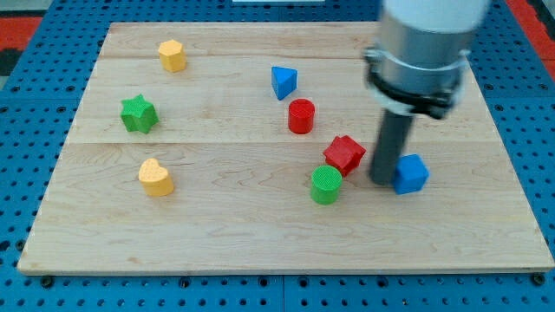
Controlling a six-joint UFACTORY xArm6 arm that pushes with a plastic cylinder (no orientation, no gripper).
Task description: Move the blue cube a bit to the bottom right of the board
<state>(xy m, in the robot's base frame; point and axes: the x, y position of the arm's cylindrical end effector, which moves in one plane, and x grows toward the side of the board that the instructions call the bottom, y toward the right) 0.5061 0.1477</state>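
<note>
The blue cube (412,174) lies right of the board's middle, toward the view's right. My tip (382,180) stands against the cube's left side, touching or nearly touching it. A red block (344,154) lies just left of the tip. A green cylinder (326,185) lies below and left of the red block.
A red cylinder (301,116) and a blue triangular block (283,82) lie above the middle. A yellow hexagonal block (172,55), a green star (138,114) and a yellow heart-shaped block (155,178) lie on the left. The wooden board (260,243) sits on a blue pegboard.
</note>
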